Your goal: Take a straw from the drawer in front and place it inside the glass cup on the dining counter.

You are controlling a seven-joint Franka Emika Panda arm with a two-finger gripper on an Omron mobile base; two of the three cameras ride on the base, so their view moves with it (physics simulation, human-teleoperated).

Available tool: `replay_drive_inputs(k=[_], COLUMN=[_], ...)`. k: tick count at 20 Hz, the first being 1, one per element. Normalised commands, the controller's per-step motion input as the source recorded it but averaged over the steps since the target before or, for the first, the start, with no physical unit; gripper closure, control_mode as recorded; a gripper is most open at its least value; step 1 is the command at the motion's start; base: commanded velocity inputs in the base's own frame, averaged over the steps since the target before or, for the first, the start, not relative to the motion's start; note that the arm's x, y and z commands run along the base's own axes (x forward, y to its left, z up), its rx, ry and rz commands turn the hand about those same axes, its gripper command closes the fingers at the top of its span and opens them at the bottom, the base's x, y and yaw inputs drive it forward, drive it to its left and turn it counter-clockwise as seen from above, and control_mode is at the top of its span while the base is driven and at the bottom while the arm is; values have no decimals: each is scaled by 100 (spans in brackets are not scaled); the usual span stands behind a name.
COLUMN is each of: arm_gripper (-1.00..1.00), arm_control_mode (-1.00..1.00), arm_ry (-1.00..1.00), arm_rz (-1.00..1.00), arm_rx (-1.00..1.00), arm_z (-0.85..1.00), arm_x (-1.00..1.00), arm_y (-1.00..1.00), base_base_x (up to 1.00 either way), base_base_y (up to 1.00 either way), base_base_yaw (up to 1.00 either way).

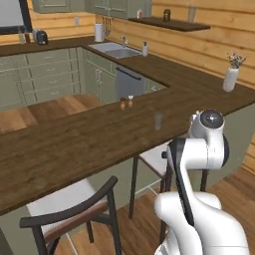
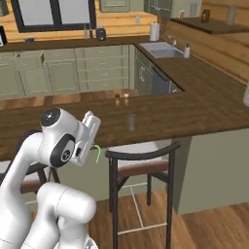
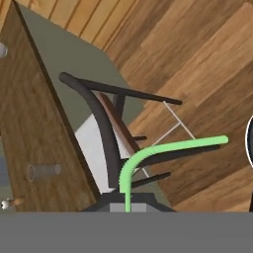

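A green bent straw [image 3: 148, 152] is held at its upper end by my gripper [image 3: 127, 203], which is shut on it. In the right base view the gripper [image 2: 92, 145] hangs above counter height, in front of the dining counter [image 2: 194, 109], with the straw [image 2: 97, 153] curling out under it. The clear glass cup [image 1: 158, 121] stands upright on the dark wood dining counter [image 1: 74, 144], well beyond the gripper. It also shows as a faint glass cup [image 2: 131, 121] and a sideways glass cup [image 3: 43, 171] on the counter [image 3: 29, 113]. The drawer is out of view.
Black-framed white-seated chairs [image 1: 74, 211] [image 2: 141, 160] [image 3: 101, 118] stand along the near side of the counter. Two small shakers [image 1: 126, 102] sit past the cup. A white vase [image 1: 230, 77] is at the counter's right end. A sink [image 1: 114, 50] is on the far worktop.
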Motion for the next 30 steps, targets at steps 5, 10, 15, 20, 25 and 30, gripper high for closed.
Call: replay_drive_inputs(k=[5,10,15,20,25,30], arm_gripper=[100,100,100,100,100,100], arm_control_mode=[100,100,100,100,100,100], arm_ry=[0,0,0,0,0,0], arm_rz=[0,0,0,0,0,0], arm_rx=[0,0,0,0,0,0], arm_z=[0,0,0,0,0,0], arm_x=[0,0,0,0,0,0], arm_y=[0,0,0,0,0,0], base_base_x=[71,50,38,51,61,69], base_base_y=[-41,-50,-46,-37,-26,-32], base_base_yaw=[34,41,33,27,22,22])
